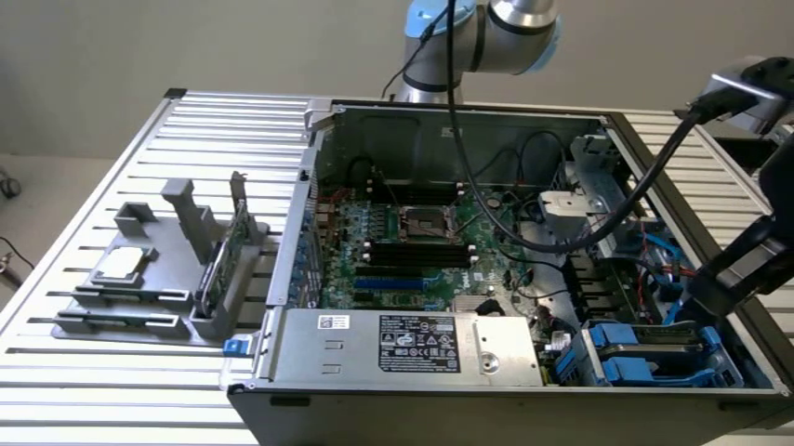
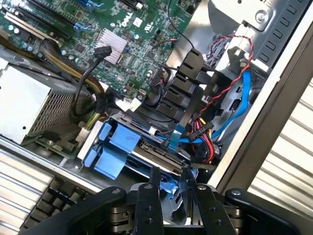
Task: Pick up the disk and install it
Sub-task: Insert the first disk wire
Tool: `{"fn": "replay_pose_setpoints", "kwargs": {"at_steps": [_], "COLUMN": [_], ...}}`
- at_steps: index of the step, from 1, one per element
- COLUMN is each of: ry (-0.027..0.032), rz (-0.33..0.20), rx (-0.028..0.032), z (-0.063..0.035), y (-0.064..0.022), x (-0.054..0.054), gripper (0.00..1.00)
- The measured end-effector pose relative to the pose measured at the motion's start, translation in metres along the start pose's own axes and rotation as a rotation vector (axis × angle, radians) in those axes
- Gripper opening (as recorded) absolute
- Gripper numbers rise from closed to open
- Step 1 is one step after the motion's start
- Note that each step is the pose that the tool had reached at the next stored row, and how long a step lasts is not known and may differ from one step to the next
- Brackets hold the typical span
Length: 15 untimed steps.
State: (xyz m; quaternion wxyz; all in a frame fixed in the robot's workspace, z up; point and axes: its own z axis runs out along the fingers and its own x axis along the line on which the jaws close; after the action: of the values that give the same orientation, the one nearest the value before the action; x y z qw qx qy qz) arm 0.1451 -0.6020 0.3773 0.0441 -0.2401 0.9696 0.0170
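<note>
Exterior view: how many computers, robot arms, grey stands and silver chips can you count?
Computer: 1
Robot arm: 1
Grey stand: 1
Silver chip: 1
Total: 4

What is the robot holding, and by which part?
It cannot be told. The end effector is right at the edge of the blue-railed disk, down inside the computer case, and most likely holds something there.
</note>
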Motion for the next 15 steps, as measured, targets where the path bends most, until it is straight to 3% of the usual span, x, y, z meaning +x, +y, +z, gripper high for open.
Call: {"fn": "replay_pose_setpoints", "kwargs": {"at_steps": [15], "ry": [0.0077], "rz": [0.229], "rx": [0.0156], "z": [0.0081], "y": [-0.0001], "x": [0.0007], "gripper": [0.31]}}
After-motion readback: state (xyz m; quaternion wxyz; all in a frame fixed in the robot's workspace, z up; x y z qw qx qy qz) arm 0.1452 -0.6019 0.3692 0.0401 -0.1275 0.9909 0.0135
